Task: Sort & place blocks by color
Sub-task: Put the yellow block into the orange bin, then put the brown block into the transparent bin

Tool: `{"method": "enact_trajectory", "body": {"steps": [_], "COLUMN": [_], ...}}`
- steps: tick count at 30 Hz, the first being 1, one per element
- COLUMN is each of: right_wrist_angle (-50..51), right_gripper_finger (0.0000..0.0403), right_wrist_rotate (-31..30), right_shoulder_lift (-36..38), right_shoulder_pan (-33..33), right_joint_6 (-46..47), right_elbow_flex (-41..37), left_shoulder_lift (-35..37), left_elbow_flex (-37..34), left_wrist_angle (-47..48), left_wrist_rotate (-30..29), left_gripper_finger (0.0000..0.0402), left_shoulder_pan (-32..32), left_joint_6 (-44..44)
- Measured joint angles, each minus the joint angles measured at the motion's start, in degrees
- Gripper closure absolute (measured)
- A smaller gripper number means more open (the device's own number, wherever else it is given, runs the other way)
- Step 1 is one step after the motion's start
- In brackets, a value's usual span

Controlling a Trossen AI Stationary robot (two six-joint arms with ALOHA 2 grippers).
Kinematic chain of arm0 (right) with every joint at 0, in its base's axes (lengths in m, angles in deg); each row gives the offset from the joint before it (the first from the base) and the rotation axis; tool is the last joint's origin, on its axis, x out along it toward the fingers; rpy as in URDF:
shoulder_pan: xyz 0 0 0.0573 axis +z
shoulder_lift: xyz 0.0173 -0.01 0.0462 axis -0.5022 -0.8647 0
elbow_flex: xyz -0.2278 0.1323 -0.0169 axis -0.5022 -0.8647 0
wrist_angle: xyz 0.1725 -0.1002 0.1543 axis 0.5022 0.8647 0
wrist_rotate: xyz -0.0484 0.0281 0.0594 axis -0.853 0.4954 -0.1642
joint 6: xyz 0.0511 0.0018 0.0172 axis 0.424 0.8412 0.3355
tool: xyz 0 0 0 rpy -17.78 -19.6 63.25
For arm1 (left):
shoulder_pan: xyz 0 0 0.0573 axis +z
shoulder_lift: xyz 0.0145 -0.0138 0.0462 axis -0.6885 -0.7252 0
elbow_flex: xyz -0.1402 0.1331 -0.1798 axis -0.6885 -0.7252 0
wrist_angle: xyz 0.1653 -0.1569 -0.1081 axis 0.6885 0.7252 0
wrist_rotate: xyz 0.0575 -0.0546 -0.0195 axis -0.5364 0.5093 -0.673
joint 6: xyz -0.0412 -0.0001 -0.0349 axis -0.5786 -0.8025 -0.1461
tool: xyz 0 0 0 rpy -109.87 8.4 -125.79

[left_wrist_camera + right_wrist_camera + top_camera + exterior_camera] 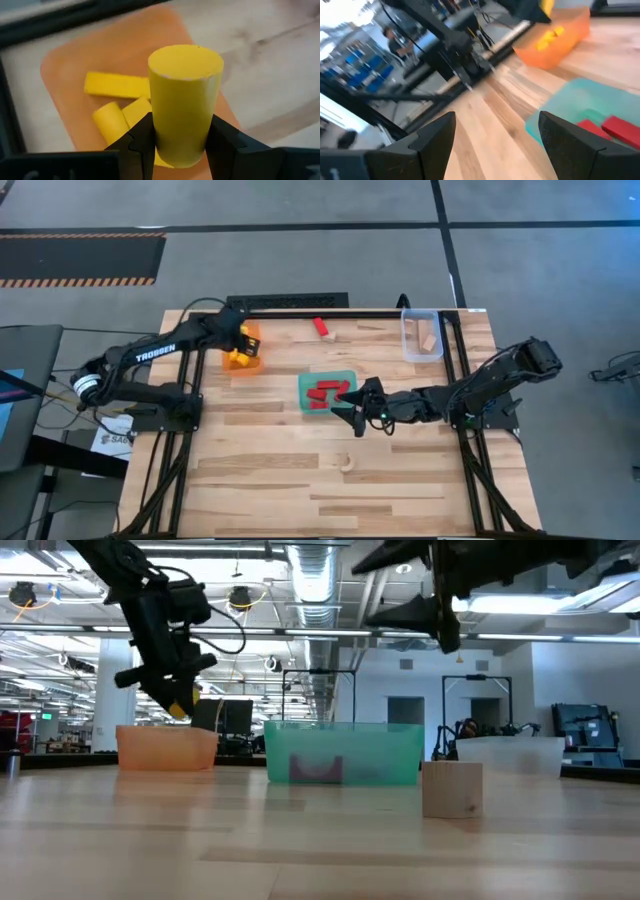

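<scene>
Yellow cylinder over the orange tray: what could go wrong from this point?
The left gripper holds the yellow cylinder upright above the orange tray, which already holds yellow blocks. Dropped from there, it might land on them and roll or bounce out.

The right gripper hangs open at the teal tray; it might nudge the tray.

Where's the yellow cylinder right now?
The yellow cylinder is clamped in the left gripper, held above the orange tray at the table's far left, over the yellow blocks already inside.
</scene>
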Motion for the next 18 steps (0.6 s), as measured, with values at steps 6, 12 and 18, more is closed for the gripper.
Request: {"method": "enact_trajectory", "body": {"steps": [6, 12, 18], "right_wrist_angle": [-0.1, 0.1, 0.3], "right_gripper_finger": [0.0101, 0.0101, 0.0101], "right_wrist_rotate": [0.0, 0.5, 8.5], "right_shoulder_lift": [-1.0, -0.9, -0.9], "right_shoulder_pan": [-0.7, -2.0, -4.1], "right_joint_6": [0.0, -0.3, -0.5], "right_elbow_flex": [0.0, 0.0, 0.0], "left_shoulder_lift": [-1.8, -5.5, -5.7], "left_elbow_flex": [0.0, 0.0, 2.2], "left_wrist_angle": [-1.1, -0.3, 0.9], "left_wrist_rotate": [9.1, 10.8, 13.1], "left_gripper_finger": [0.0293, 0.0162, 0.0073], "left_shoulder_pan": [7.8, 10.7, 10.3], "left_joint_6": [-2.6, -3.8, -1.9]}}
